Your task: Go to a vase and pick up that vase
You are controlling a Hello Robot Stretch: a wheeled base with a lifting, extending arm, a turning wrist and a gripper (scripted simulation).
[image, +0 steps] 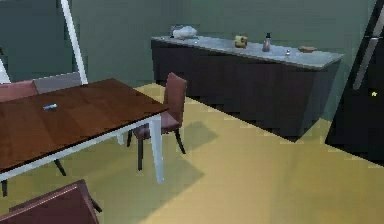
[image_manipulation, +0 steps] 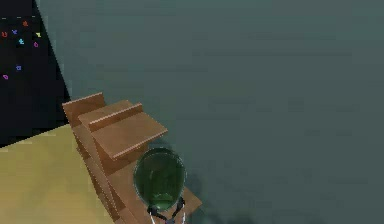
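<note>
Green vase [image_manipulation: 160, 176] at the wooden shelf's [image_manipulation: 110, 125] near end. Tool [image_manipulation: 167, 213] just beneath; you cannot tell its grip or hold. Risk: a sideways nudge likely tips the vase off.

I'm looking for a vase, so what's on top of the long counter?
On the counter: a pale thing, a yellowish one, a dark upright one, a tiny one, a flat brown one. All too small to name. Nothing covers the top.

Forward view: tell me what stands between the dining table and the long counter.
In the forward view, one dark red chair stands between the table and the counter, at the table's end; the rest is bare yellow floor.
</note>
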